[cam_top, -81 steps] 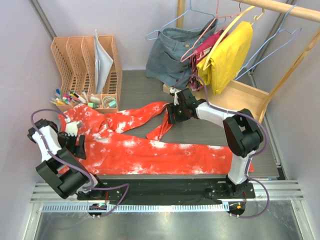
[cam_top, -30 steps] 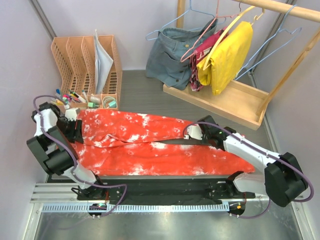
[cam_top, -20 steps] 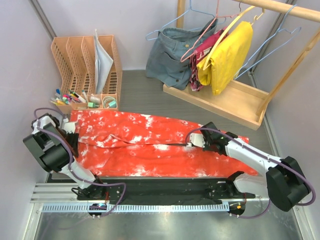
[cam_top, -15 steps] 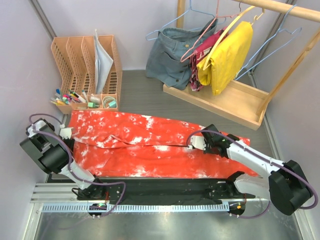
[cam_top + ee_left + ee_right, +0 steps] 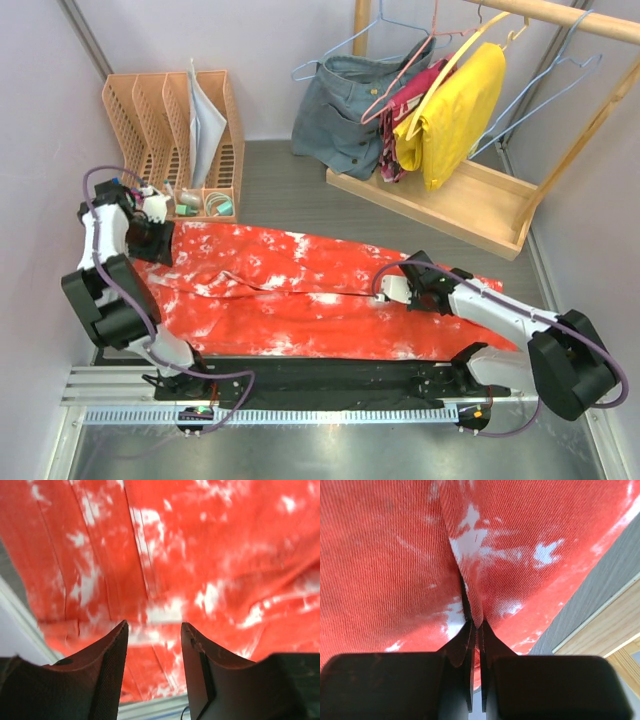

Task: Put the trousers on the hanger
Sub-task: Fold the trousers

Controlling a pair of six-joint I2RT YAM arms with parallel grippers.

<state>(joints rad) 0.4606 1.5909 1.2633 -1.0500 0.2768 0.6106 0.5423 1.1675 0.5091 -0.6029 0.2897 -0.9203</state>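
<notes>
The left gripper (image 5: 152,627) is found with jaws apart and empty, poised over the left end of the trousers (image 5: 300,290). The trousers are laid flat, long axis running left to right before both arms. The right gripper (image 5: 475,625) is closed tight on a raised fold toward the right end. The hanger (image 5: 540,105) is hung well apart, beyond and to the right; the right arm is judged nearer.

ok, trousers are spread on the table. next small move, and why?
Probably lower the left gripper and close on the left end of the trousers: it hangs open over the fabric, gripping nothing, while the right gripper is shut on a fold.
</notes>
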